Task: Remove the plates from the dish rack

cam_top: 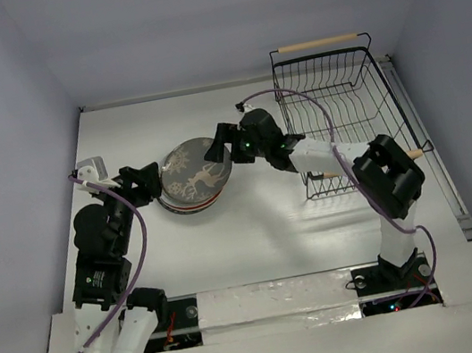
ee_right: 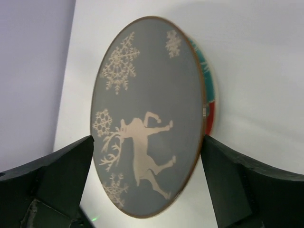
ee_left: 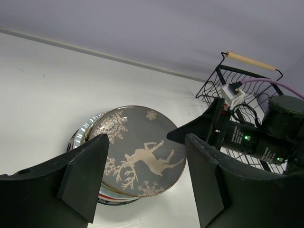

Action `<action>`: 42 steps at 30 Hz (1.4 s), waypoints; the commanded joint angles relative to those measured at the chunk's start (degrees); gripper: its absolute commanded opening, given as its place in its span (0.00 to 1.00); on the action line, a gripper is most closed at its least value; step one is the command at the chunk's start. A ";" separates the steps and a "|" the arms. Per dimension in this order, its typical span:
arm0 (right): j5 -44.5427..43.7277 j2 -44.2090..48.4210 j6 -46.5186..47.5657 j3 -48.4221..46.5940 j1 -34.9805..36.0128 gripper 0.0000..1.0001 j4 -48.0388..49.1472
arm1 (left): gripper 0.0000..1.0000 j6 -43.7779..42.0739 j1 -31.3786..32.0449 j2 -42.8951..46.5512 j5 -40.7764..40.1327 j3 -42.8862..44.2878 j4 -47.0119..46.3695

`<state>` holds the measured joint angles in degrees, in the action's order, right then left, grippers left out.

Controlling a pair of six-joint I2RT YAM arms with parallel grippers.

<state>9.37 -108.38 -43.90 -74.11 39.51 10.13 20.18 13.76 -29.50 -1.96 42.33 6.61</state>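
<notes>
Gaping wide, both arms' jaws flank the reindeer plate (cam_top: 195,172) atop the stack (cam_top: 191,205), gripping nothing.

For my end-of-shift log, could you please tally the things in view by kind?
Dish rack: 1
Plates I can tell apart: 2, the reindeer plate on top and the teal-and-red plate under it; more lie beneath, uncountable
Robot arms: 2, left arm and right arm
Total: 5

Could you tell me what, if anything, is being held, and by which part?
Nothing: left hand and right hand are both open beside the reindeer plate.
</notes>
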 commanded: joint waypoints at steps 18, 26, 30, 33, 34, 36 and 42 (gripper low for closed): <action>-22.10 22.94 16.30 3.44 0.13 0.89 -11.71 | 0.76 -0.32 -1.37 -0.30 1.52 -0.40 -3.09; -28.51 42.85 20.08 10.46 0.13 0.00 -10.75 | 0.84 -0.32 -1.37 0.32 1.43 -0.67 -3.71; -32.03 55.18 23.67 14.86 0.13 0.07 -8.55 | 0.85 0.12 -1.37 0.58 1.17 -0.23 -3.62; -34.05 63.95 25.52 17.84 0.13 0.40 -7.50 | 0.85 0.64 -1.37 0.58 1.25 0.91 -3.36; -34.67 65.91 25.79 18.64 0.13 0.50 -7.15 | 0.85 0.91 -1.37 0.58 1.08 1.35 -3.19; -36.42 70.82 25.79 21.00 0.13 0.87 -5.92 | 0.85 1.17 -1.37 0.05 1.08 3.11 -2.66; -38.72 75.33 25.62 25.15 0.13 1.00 -4.41 | 0.85 2.58 -1.37 -0.12 1.43 7.24 -2.13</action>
<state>-26.74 -32.47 -19.20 -51.11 39.46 4.40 21.54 12.64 -29.89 -1.08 45.80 6.90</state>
